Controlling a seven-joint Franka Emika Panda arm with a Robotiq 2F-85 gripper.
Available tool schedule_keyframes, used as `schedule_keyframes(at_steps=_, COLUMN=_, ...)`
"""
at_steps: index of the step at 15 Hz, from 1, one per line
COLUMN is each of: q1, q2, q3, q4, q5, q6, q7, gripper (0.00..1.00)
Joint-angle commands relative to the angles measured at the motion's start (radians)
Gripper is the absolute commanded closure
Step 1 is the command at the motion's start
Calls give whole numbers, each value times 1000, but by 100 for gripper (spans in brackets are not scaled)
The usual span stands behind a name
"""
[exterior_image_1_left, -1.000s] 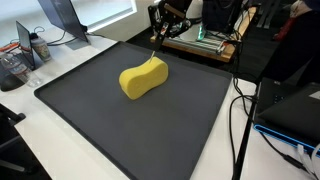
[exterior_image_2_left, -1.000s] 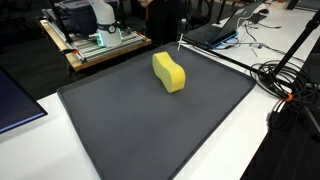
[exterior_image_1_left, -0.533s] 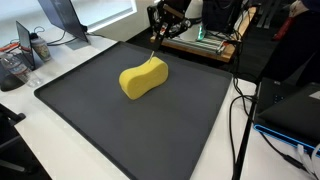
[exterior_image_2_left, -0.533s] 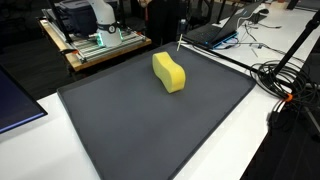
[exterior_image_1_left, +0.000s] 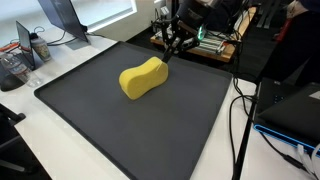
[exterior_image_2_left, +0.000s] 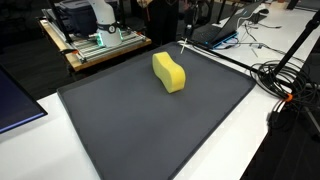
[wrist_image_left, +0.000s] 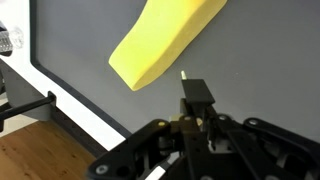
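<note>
Nearest the cameras lay the white surface (exterior_image_1_left: 40, 135), carrying a large dark grey rubber mat (exterior_image_1_left: 130, 130) that showed in both exterior views. A yellow wavy-edged foam sponge (exterior_image_1_left: 143, 78) stood on its narrow long edge on the mat's far half, well clear of the edges. In the wrist view one end of it pointed toward the black robot pincer (wrist_image_left: 197, 92), near but not touching. The pincer (exterior_image_1_left: 168, 50) hung just past the sponge's far end, above the mat's far border. Its jaws were drawn narrow, and a thin pale stick (wrist_image_left: 183, 75) poked out from the tips. Behind it stood a wooden workbench (exterior_image_2_left: 100, 48). Off to one side, black cables (exterior_image_2_left: 285, 80) trailed over the surface.
</note>
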Motion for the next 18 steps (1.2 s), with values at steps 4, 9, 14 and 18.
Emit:
schedule_keyframes(at_steps=4, q1=69, q2=226, q3=-37, q4=328, q5=0, q6=-247, q7=43, gripper=97)
schedule_keyframes(at_steps=9, q1=53, q2=334, q3=-73, q4=574, q5=153, q6=-342, q7=-17, gripper=97)
schedule_keyframes(at_steps=14, q1=32, q2=358, q3=-126, q4=732, q5=311, q6=-370, q7=-70, gripper=97)
schedule_keyframes(at_steps=18, q1=-7, q2=295, q3=-145, q4=715, q5=398, q6=-368, q7=-145, gripper=97)
